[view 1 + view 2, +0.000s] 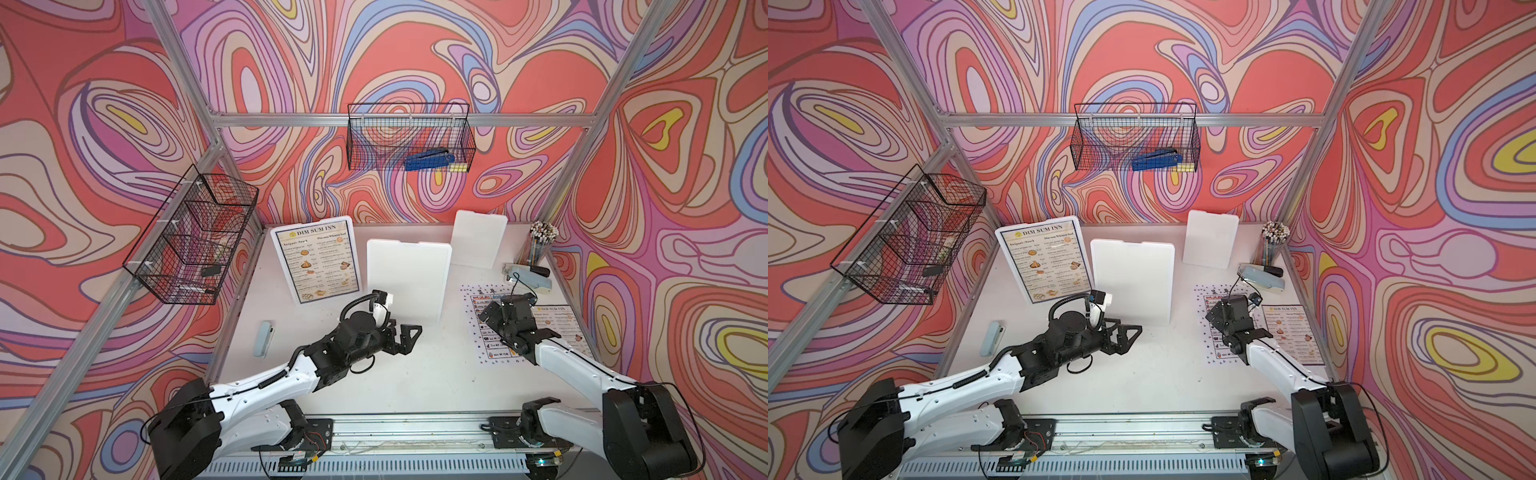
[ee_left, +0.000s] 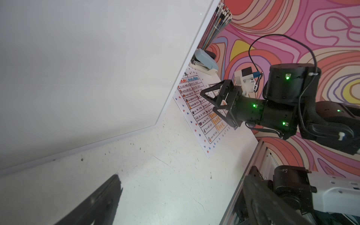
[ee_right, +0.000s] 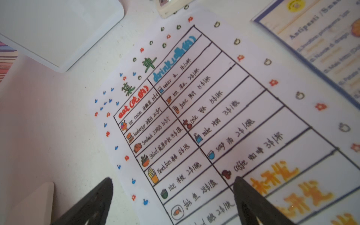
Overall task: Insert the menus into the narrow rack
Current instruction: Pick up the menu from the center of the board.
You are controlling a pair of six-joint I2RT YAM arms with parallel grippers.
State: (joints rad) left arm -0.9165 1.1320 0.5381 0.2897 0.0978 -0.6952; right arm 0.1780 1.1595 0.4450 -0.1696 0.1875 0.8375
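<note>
Three menus show. A large "DIM SUM INN" menu [image 1: 316,259] [image 1: 1043,257] stands upright at the back left of the table. A white menu [image 1: 478,332] [image 3: 194,116] with a drawn table and an icon border lies flat at the right. Beside it lies a smaller blue-bordered menu [image 1: 559,328] [image 3: 321,39]. A black wire rack [image 1: 191,237] with narrow compartments hangs on the left wall. My right gripper [image 1: 487,318] [image 3: 171,202] hovers open low over the white menu, holding nothing. My left gripper [image 1: 405,336] [image 2: 179,198] is open and empty above the table's middle.
Two blank white boards [image 1: 407,282] [image 1: 478,239] stand upright mid-table and at the back. A stapler [image 1: 528,278] and a cup of pencils [image 1: 540,243] occupy the back right corner. A grey-blue case [image 1: 264,338] lies at the left. A wire basket [image 1: 409,137] hangs on the back wall.
</note>
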